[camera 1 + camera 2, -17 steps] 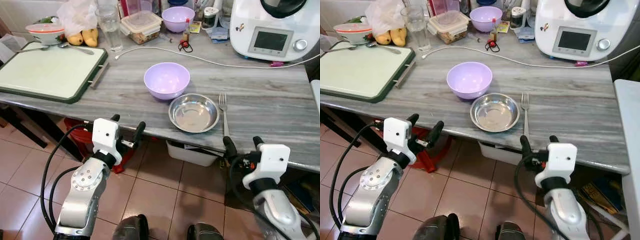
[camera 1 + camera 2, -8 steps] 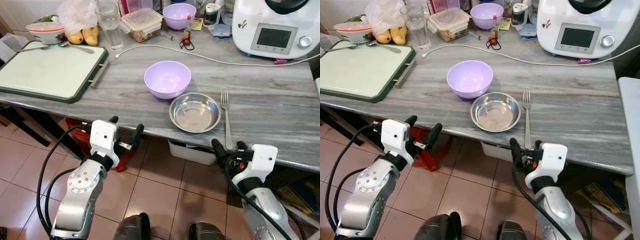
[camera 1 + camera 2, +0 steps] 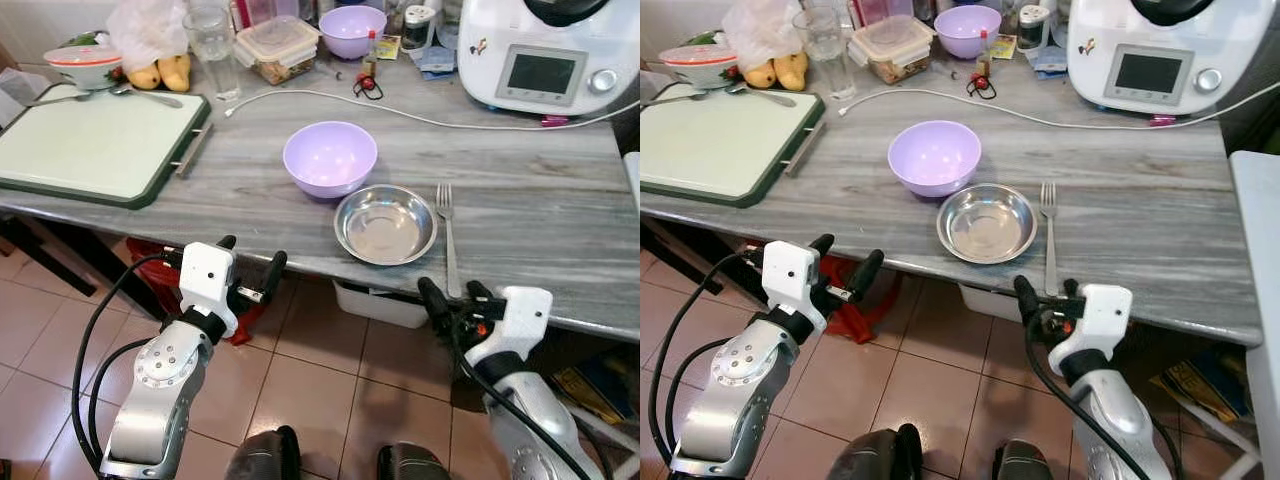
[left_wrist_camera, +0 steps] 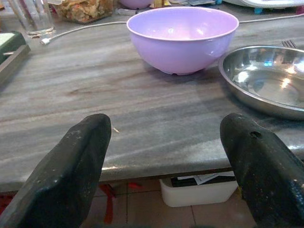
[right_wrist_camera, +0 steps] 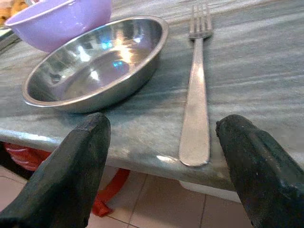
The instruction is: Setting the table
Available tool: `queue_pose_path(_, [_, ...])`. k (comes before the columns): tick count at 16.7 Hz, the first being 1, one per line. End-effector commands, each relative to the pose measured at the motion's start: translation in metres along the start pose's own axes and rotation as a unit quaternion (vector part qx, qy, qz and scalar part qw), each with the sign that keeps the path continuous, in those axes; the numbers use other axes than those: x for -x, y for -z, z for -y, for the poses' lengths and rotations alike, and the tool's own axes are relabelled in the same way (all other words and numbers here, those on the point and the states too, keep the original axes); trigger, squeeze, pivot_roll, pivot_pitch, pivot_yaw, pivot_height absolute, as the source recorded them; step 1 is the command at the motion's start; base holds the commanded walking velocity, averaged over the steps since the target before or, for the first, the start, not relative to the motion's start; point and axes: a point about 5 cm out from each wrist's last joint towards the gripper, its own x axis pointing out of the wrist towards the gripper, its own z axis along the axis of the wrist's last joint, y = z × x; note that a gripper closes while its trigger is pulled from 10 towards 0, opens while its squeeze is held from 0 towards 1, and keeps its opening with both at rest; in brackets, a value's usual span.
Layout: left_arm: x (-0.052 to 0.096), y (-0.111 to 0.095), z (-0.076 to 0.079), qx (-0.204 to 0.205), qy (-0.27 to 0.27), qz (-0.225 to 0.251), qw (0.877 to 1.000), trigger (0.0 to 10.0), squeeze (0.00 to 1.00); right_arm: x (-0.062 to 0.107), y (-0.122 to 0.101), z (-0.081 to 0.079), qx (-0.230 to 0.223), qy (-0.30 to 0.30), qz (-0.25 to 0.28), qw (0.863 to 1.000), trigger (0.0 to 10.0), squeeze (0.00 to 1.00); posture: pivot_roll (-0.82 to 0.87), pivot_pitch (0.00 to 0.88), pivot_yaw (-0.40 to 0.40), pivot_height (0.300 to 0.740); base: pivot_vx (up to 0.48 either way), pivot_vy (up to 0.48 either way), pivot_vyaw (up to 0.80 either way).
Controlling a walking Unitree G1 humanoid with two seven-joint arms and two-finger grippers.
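Grey wood-grain counter (image 3: 520,210) first: going left to right, the left end effector (image 3: 248,262) hangs just in front of the front edge with fingers spread wide and empty, facing the lilac plastic bowl (image 3: 331,158). Next comes the shallow round steel dish (image 3: 385,224). Then the silver fork (image 3: 446,236) lies just beside it, long axis running front-to-back with the handle end at the edge, pretty much dead ahead of the right end effector (image 3: 456,299), also wide open and empty, so I'd say that arm's nearer.

Head stereo pair sits high, looking forward and down over the table (image 3: 520,200) edge; the two eyes nearly match, slightly offset sideways. Left wrist cam sits low at the table's edge, close, facing the purple bowl (image 4: 183,39). Right wrist cam, same height, closer still, faces the fork (image 5: 195,95). Both wrist views share the steel dish (image 5: 95,64).
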Motion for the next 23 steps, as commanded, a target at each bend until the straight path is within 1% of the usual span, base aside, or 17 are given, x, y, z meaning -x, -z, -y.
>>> queue_pose_path(1, [0.002,-0.002,-0.002,-0.006,-0.004,-0.001,1.000,10.0,0.00,-0.002,0.005,-0.006,-0.012,-0.020,-0.016,1.000,10.0,0.00,-0.01,0.159,0.104,0.740,0.000,0.000,0.00])
queue_pose_path(7, [0.002,-0.001,-0.001,-0.005,-0.005,-0.001,1.000,10.0,0.00,-0.005,0.006,-0.013,-0.019,-0.050,-0.022,0.998,10.0,0.00,-0.01,0.161,0.101,0.740,0.000,0.000,0.00])
queue_pose_path(14, [0.001,-0.002,-0.001,-0.006,-0.005,0.001,1.000,10.0,0.00,-0.005,0.004,-0.012,-0.012,-0.054,-0.018,0.998,10.0,0.00,-0.02,0.157,0.102,0.740,0.000,0.000,0.00])
queue_pose_path(16, [0.001,-0.002,-0.002,-0.007,-0.007,0.002,1.000,10.0,0.00,-0.004,0.001,-0.012,0.001,-0.054,-0.013,0.998,10.0,0.00,-0.02,0.154,0.100,0.740,0.000,0.000,0.00])
queue_pose_path(18, [0.001,-0.003,-0.004,-0.006,-0.015,0.006,1.000,10.0,0.00,-0.002,-0.010,-0.015,0.037,-0.066,0.007,0.997,10.0,0.00,-0.03,0.145,0.098,0.740,0.000,0.000,0.00])
queue_pose_path(19, [0.001,-0.003,-0.004,-0.005,-0.016,0.007,1.000,10.0,0.00,-0.001,-0.012,-0.016,0.043,-0.068,0.011,0.997,10.0,0.00,-0.03,0.141,0.099,0.740,0.000,0.000,0.00])
queue_pose_path(20, [0.003,-0.002,-0.009,-0.007,-0.026,0.005,1.000,10.0,0.00,0.000,-0.019,-0.018,0.059,-0.072,0.025,0.995,10.0,0.00,-0.03,0.126,0.096,0.740,0.000,0.000,0.00])
queue_pose_path(21, [0.004,-0.002,-0.010,-0.010,-0.033,0.005,0.999,10.0,0.00,0.001,-0.021,-0.018,0.067,-0.073,0.029,0.995,10.0,0.00,-0.03,0.126,0.096,0.740,0.000,0.000,0.00])
queue_pose_path(22, [0.005,0.000,-0.015,-0.011,-0.055,-0.001,0.998,10.0,0.00,0.002,-0.026,-0.021,0.065,-0.071,0.047,0.994,10.0,0.00,-0.04,0.109,0.093,0.740,0.000,0.000,0.00])
queue_pose_path(23, [0.006,-0.002,-0.019,-0.015,-0.079,0.005,0.997,10.0,0.00,0.002,-0.029,-0.021,0.071,-0.062,0.055,0.994,10.0,0.00,-0.04,0.106,0.092,0.740,0.000,0.000,0.00])
